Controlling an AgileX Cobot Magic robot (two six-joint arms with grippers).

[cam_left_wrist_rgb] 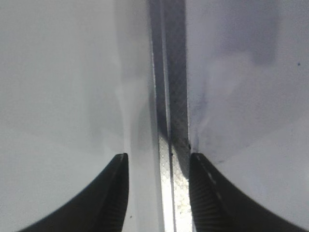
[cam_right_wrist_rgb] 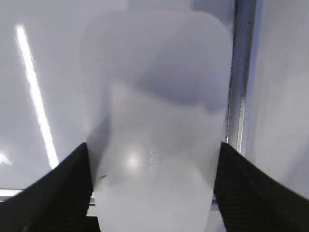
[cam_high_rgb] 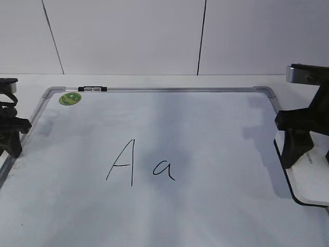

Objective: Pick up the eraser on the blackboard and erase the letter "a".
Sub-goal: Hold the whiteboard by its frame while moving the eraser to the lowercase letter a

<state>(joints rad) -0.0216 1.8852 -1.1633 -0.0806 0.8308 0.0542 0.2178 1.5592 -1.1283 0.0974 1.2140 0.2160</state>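
Observation:
The white eraser [cam_high_rgb: 311, 181] lies at the right edge of the whiteboard [cam_high_rgb: 195, 118], its dark underside showing as a thin rim. My right gripper [cam_high_rgb: 307, 160] straddles it. In the right wrist view both black fingers press against the sides of the eraser [cam_right_wrist_rgb: 154, 111], so the right gripper [cam_right_wrist_rgb: 153, 193] is shut on it. The small letter "a" [cam_high_rgb: 163, 170] is written near the board's middle, right of a taller capital "A" [cam_high_rgb: 122, 162]. My left gripper [cam_high_rgb: 10, 144] is open and empty over the board's left frame [cam_left_wrist_rgb: 169, 121], as the left wrist view [cam_left_wrist_rgb: 159, 193] shows.
A round green sticker [cam_high_rgb: 70, 98] and a black-silver clip [cam_high_rgb: 92, 89] sit at the board's far left corner. The silver frame [cam_right_wrist_rgb: 241, 87] runs just right of the eraser. A white wall stands behind the table.

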